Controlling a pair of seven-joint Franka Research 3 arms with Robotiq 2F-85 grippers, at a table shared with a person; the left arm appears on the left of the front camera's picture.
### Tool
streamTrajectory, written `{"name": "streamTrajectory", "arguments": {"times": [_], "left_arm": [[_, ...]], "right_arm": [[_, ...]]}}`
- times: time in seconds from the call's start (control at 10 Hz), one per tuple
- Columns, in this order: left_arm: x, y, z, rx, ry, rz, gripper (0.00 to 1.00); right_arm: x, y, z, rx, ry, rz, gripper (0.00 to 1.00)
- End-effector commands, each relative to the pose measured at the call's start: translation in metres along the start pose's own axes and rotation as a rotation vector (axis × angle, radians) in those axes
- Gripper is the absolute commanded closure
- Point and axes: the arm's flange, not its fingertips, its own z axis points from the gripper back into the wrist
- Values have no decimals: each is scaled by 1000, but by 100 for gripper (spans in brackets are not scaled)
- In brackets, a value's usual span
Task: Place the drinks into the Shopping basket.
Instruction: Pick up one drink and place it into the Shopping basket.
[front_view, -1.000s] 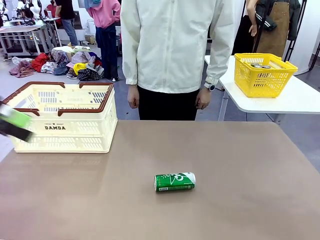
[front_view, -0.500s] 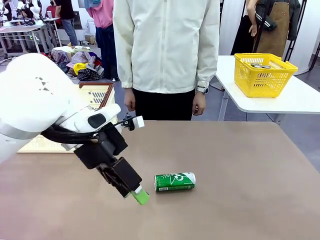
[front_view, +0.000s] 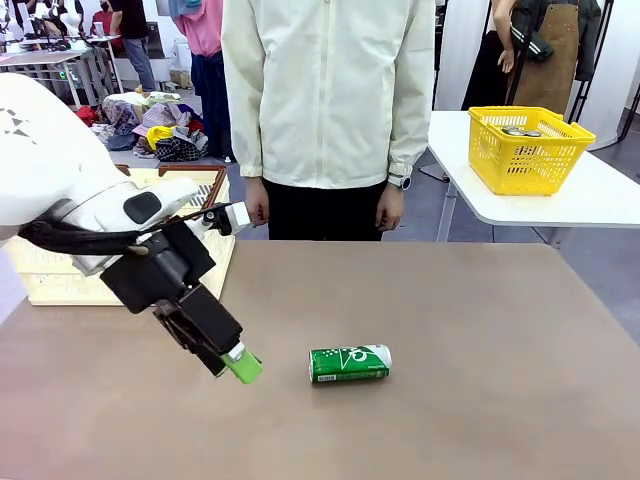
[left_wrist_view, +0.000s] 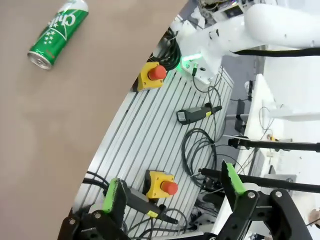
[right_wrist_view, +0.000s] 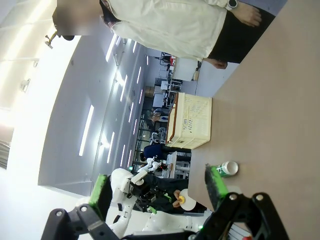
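Left gripper (left_wrist_view: 170, 186) has swung in from the counter's (front_view: 480, 330) left edge, now open & empty near the green can (front_view: 350, 363), which lies on its side mid-counter. We'd set jaws across its body, then descend. Right gripper (right_wrist_view: 157, 182) open too. Shopping basket (front_view: 45, 285) contents hidden by the arm; yellow basket (front_view: 528, 150) holds sth small.

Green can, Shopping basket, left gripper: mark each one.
green can (front_view: 349, 364), front view, middle of its side.
Shopping basket (right_wrist_view: 191, 125), right wrist view, slotted side wall.
left gripper (front_view: 240, 364), front view, between its green fingertip pads.
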Motion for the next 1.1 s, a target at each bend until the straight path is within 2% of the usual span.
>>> {"name": "streamTrajectory", "arguments": {"times": [0.0,0.1,0.3,0.4,0.6,0.7,1.0], "left_arm": [[34,4,3,106,144,-9,0],[65,11,12,155,237,-35,0],[134,25,17,256,410,-257,0],[162,32,11,247,466,-349,0],[191,41,-9,250,422,-420,0],[202,48,-21,275,337,-439,0],[215,54,-64,410,262,-577,0]], "right_arm": [[2,5,0,9,-1,-2,0],[2,5,0,9,-1,-2,0],[2,5,0,9,-1,-2,0],[2,5,0,9,-1,-2,0],[2,5,0,9,-1,-2,0],[2,5,0,9,-1,-2,0],[2,5,0,9,-1,-2,0]]}}
